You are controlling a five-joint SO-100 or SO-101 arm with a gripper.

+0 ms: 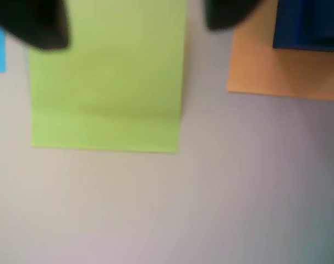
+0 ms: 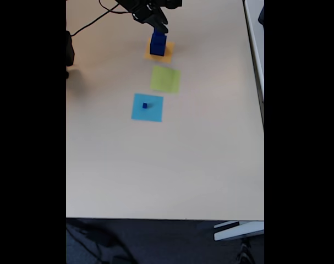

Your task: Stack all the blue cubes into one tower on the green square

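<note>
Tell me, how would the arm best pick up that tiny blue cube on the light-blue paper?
Probably from straight above, closing the fingers on two opposite side faces of the tiny blue cube. It sits alone near the middle of the light-blue square, with nothing beside it, so the gripper has room to come down around it. It is small, so the aim must be careful.

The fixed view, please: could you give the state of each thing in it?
Green square: flat, bare.
Blue stack: upright on the orange square.
Tiny cube: alone on the light-blue square.
Gripper: just above the stack; open or shut is unclear.
</note>
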